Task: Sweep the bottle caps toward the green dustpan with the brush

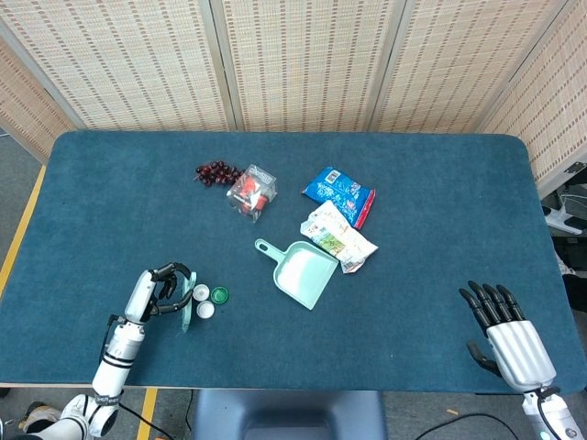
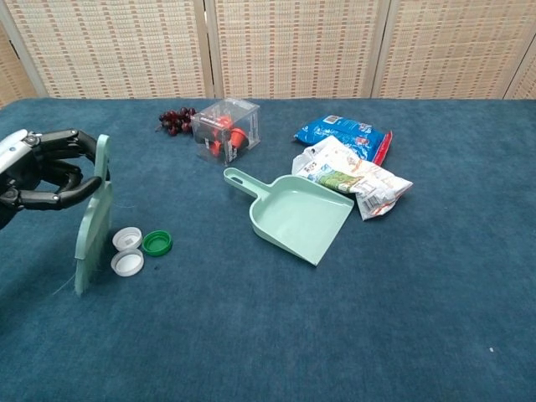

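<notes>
The left hand (image 1: 158, 289) gripped a pale green brush (image 1: 184, 303) near the front left of the blue table (image 1: 440, 202), its bristles down just beside two white caps (image 1: 203, 301) and a green cap (image 1: 220, 295). The green dustpan (image 1: 305, 273) lay to their right, handle toward them. Behind it sat snack bags (image 1: 337, 215), a clear box (image 1: 253, 192) and cherries (image 1: 216, 172). The right hand (image 1: 504, 332) rested empty, fingers spread.

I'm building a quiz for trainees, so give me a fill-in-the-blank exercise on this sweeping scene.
1. The brush is held by the ___ hand.
2. Of the three bottle caps, one is ___ and two are white.
3. The green dustpan holds ___ caps.

Answers: left; green; no
</notes>
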{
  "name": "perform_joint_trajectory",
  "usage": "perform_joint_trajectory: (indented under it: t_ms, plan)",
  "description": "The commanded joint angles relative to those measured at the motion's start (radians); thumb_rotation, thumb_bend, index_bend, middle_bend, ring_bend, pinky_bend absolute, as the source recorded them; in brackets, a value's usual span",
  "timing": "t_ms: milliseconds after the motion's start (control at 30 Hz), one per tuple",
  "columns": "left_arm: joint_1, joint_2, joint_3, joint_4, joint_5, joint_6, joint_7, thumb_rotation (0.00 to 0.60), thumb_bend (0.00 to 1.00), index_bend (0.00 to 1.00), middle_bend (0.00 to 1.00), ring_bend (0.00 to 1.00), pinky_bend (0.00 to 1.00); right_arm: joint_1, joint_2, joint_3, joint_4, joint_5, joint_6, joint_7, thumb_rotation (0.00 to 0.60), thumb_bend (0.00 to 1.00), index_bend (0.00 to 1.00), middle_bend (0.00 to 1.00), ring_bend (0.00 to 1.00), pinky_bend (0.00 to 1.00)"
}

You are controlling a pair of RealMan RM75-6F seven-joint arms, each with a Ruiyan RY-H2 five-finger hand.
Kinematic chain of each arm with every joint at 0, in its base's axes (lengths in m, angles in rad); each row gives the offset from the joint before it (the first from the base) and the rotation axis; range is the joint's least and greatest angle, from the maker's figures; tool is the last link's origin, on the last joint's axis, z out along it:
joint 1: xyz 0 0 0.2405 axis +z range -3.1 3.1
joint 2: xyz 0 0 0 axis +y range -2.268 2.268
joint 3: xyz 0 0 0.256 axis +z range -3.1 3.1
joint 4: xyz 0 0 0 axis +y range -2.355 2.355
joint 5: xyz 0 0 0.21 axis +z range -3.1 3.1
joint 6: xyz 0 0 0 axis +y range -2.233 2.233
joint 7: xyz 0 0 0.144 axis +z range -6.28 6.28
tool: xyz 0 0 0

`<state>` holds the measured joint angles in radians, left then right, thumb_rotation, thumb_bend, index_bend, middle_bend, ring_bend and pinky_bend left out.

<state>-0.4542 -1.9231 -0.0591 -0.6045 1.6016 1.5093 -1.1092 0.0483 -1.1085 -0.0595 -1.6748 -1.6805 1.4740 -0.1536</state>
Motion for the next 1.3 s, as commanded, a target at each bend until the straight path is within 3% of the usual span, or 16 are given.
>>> perform_joint_trajectory:
  t_ms: [33, 567, 1000, 1167, 1300]
  plan:
    - [-0.010, -0.033, 0.012, 0.031, 0.011, 0.001, 0.001, 0.600, 0.66, 0.76, 0.87, 0.82, 0.92, -0.001, 0.002, 0.000, -0.002, -0.002, 0.004, 0.002, 0.600, 0.28, 0.00, 0.00, 0.00, 0.00]
    - [-0.076, -0.157, 0.011, 0.083, 0.030, 0.018, 0.010, 0.600, 0.66, 0.76, 0.87, 0.82, 0.92, -0.004, 0.018, 0.000, -0.009, -0.004, 0.010, 0.026, 0.600, 0.28, 0.00, 0.00, 0.00, 0.00]
    - [-0.149, -0.325, 0.041, 0.105, 0.072, 0.013, 0.032, 0.600, 0.65, 0.76, 0.87, 0.82, 0.92, -0.015, 0.045, 0.002, -0.016, -0.019, 0.046, 0.069, 0.600, 0.28, 0.00, 0.00, 0.00, 0.00]
    - [-0.169, -0.312, 0.031, 0.077, 0.087, 0.079, 0.056, 0.600, 0.64, 0.76, 0.87, 0.82, 0.92, -0.013, 0.045, 0.002, -0.014, -0.018, 0.038, 0.073, 0.600, 0.28, 0.00, 0.00, 0.00, 0.00]
    - [-0.172, -0.245, 0.026, 0.041, 0.098, 0.131, 0.101, 0.600, 0.64, 0.76, 0.86, 0.82, 0.92, -0.012, 0.044, -0.001, -0.015, -0.023, 0.034, 0.068, 0.600, 0.28, 0.00, 0.00, 0.00, 0.00]
